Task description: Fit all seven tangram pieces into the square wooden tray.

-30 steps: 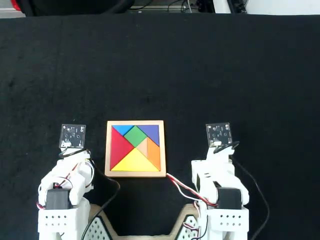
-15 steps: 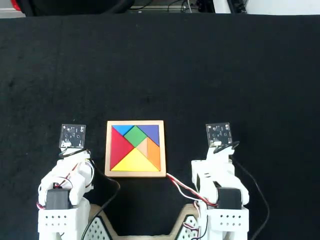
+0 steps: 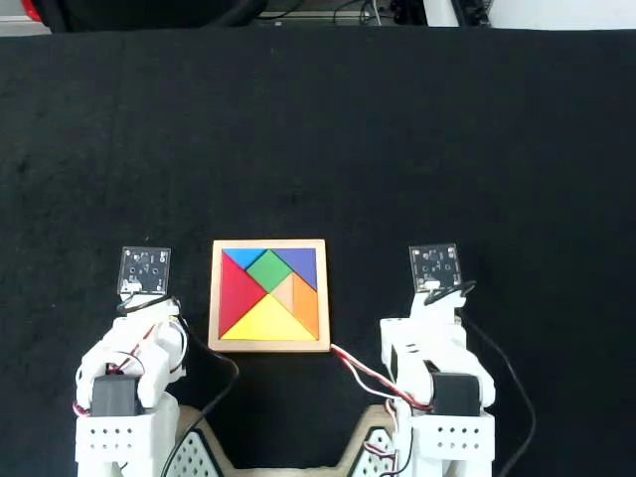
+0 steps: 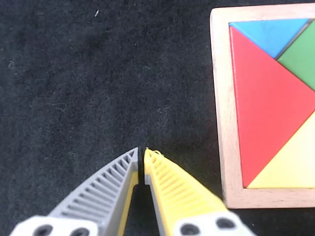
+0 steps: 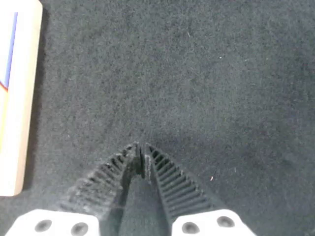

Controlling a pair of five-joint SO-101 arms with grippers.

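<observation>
Wooden tray [image 3: 213,298] holds seven coloured pieces [image 3: 263,318] — left gripper [image 4: 141,153] and right gripper [image 5: 139,147] clenched empty

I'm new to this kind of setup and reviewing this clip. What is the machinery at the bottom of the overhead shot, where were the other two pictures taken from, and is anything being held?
The high view looks down on a table covered in black cloth. At its near edge stand two small robot arms, the left arm and the right arm. Between them lies the wooden tray, with seven coloured tangram pieces fitted flat inside it as a full square. The other two pictures come from a camera on each arm's wrist, looking along its gripper at the cloth. The left gripper has its fingers shut with nothing between them, beside the tray's red and yellow corner. The right gripper is shut too, off the tray's other side. Nothing is held.
</observation>
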